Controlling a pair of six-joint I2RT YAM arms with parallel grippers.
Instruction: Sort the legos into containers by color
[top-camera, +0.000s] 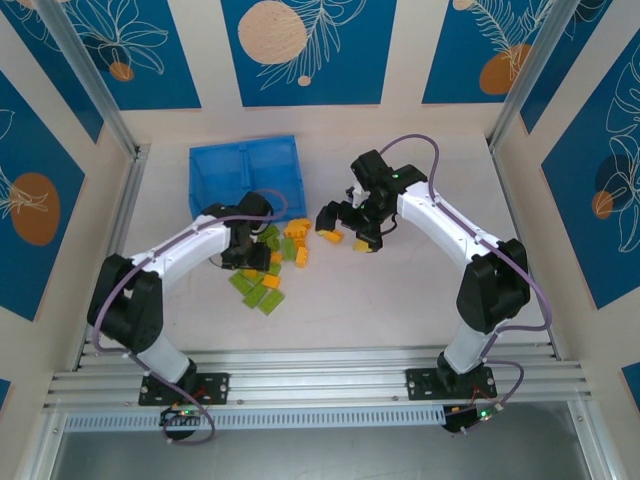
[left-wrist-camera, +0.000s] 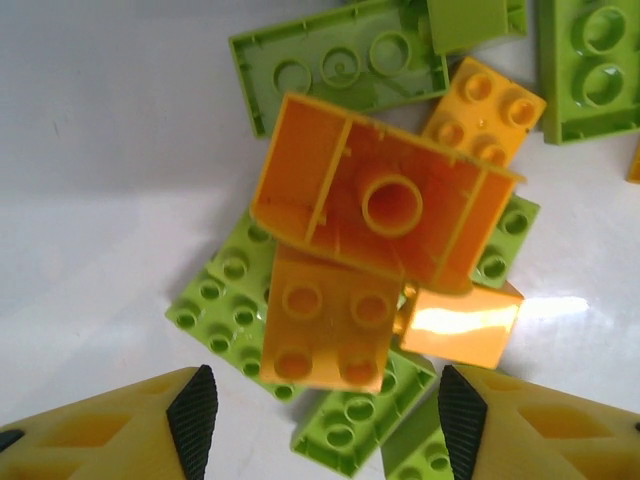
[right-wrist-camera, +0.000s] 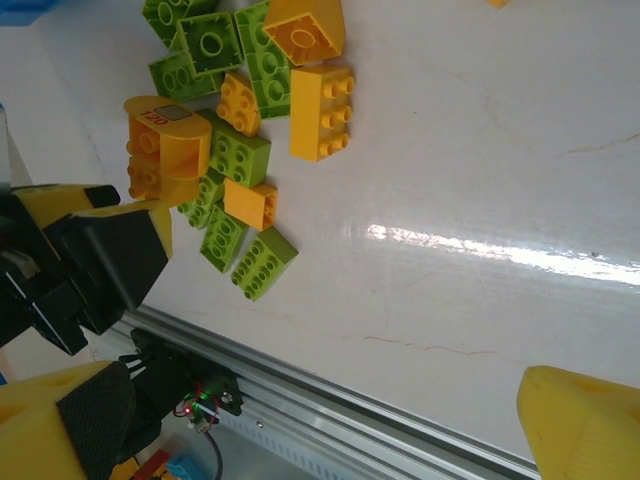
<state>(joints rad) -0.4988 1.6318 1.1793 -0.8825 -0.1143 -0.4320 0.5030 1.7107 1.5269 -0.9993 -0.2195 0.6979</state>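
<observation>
Hovering by one lego pile (top-camera: 268, 268), left hand (left-wrist-camera: 325, 410) is partly open and right hand (right-wrist-camera: 320, 425) gapes wide apart.

Bright, even light fills the overhead view, casting only soft, short shadows on the pale table (top-camera: 400, 290). In the left wrist view the upturned orange brick (left-wrist-camera: 385, 200) just ahead of the left gripper (left-wrist-camera: 325, 400) is sharp, with a white sheen on the orange face below it. Ahead of the right gripper (right-wrist-camera: 330, 420) a hot glare streak crosses the tabletop. Its near fingers (right-wrist-camera: 90, 430) look soft, perhaps out of focus.
</observation>
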